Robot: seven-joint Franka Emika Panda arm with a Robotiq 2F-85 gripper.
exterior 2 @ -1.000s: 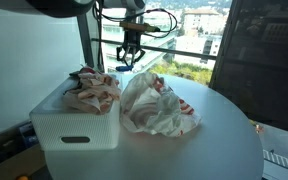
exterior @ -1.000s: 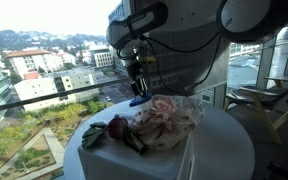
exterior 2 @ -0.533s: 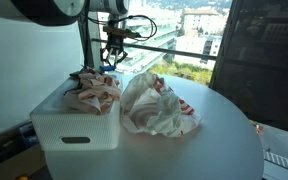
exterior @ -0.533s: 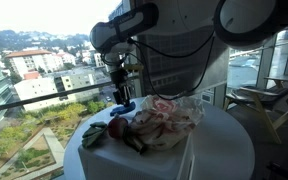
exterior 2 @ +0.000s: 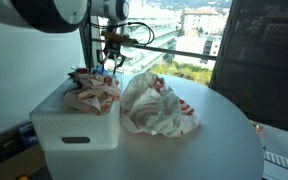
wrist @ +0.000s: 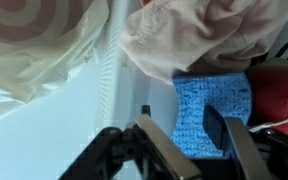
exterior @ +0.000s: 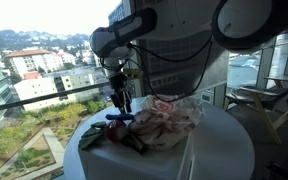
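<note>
tool [wrist: 189, 152]: jaws apart | blue sponge [wrist: 212, 115]: flat, beside pink fabric [wrist: 199, 35]

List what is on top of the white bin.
Things lie on top of the upturned white bin: a blue sponge, a pale pink garment, a red item. Whatever lies beneath is covered.

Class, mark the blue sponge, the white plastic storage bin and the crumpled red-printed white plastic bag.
Blue sponge [wrist: 212, 112]: wrist view, centre of the sponge.
White plastic storage bin [exterior 2: 54, 128]: an exterior view, front wall.
Crumpled red-printed white plastic bag [exterior 2: 159, 106]: an exterior view, middle folds.
</note>
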